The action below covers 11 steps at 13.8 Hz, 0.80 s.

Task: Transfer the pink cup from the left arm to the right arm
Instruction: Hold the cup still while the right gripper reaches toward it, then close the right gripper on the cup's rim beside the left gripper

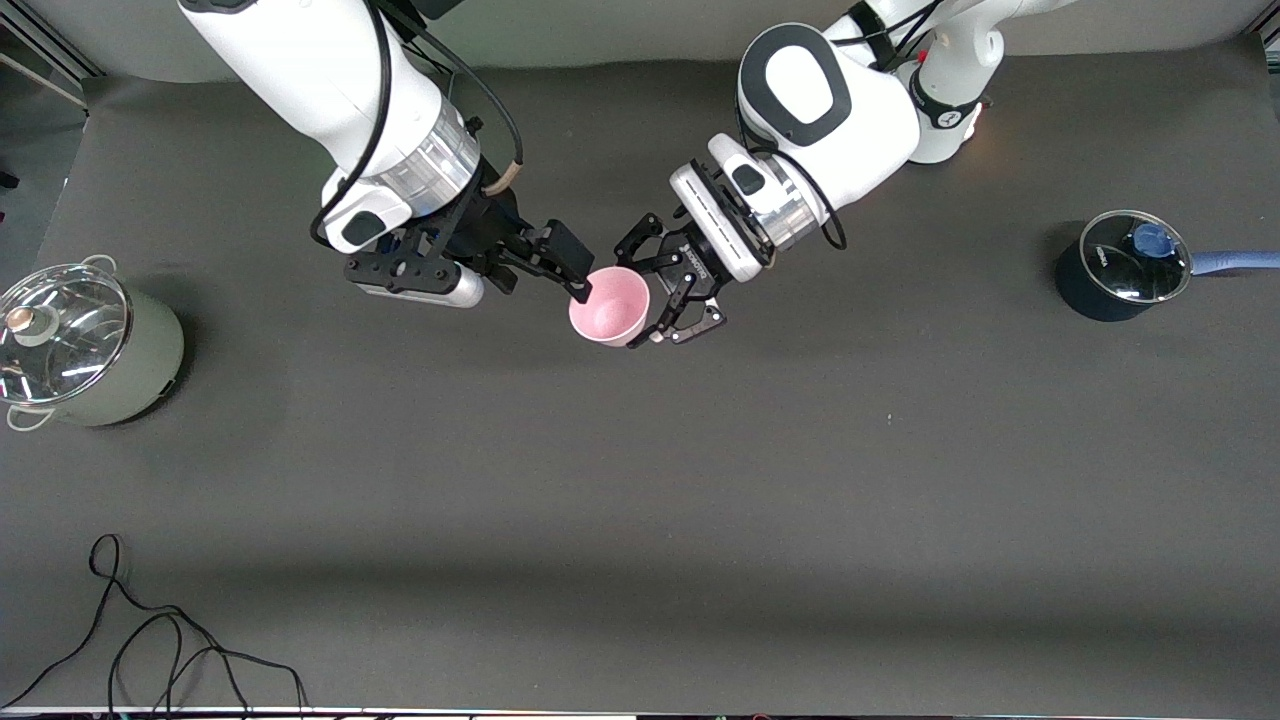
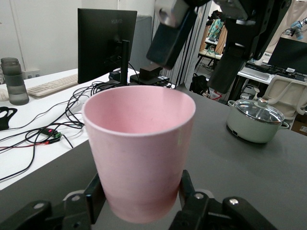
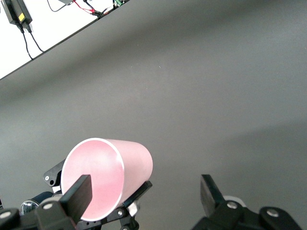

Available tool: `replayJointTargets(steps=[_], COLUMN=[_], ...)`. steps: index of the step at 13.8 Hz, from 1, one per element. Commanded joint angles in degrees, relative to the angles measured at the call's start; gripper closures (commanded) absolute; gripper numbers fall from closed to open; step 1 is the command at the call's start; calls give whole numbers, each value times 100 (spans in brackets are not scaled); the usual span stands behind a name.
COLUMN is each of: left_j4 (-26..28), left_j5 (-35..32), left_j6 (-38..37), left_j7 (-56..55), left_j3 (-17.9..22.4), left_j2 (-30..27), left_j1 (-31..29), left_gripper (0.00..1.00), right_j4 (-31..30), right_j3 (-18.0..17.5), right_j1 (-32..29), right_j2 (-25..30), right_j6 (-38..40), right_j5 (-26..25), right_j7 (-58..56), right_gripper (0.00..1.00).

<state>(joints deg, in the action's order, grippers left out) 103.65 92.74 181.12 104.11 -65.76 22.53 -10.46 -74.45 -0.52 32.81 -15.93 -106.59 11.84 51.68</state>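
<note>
Black cable (image 1: pixel 150 640) loops on the dark tabletop (image 1: pixel 700 520) at the edge nearest the front camera, toward the right arm's end. At that end stands a pale green lidded pot (image 1: pixel 85 345); a dark saucepan (image 1: pixel 1125 265) with a glass lid sits toward the left arm's end. Above mid-tabletop, the left hand (image 1: pixel 655 315) pinches the pink cup (image 1: pixel 610 307) near its base, mouth tilted toward the right hand (image 1: pixel 580 270). That hand is spread, both fingers still outside the cup's mouth.
</note>
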Motion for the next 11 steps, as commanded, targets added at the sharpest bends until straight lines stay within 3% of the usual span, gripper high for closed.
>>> replayJointTargets(steps=[1,8,9,10,11], left_j4=[7,7,7,7,7], left_j5=[166,166,157,157,157], left_j6=[108,275,284,284,284], left_j7=[-84,-207,-207,-216,-216], left_j3=[-25,-34,-34,-34,-34], left_j2=[-170,-205,-205,-205,-205], left_j1=[-17,-9,-9,-9,-9], left_gripper=[66,66,66,66,66], right_j4=[229,211,211,203,211], right_j3=[61,61,61,61,61], right_j1=[190,305,305,322,340], right_j2=[-244,-534,-595,-604,-605], right_j6=[15,15,15,15,15], right_j5=[-120,-138,-208,-347,-375], right_j7=[115,70,-43,-270,-298], right_gripper=[0,0,15,66,100])
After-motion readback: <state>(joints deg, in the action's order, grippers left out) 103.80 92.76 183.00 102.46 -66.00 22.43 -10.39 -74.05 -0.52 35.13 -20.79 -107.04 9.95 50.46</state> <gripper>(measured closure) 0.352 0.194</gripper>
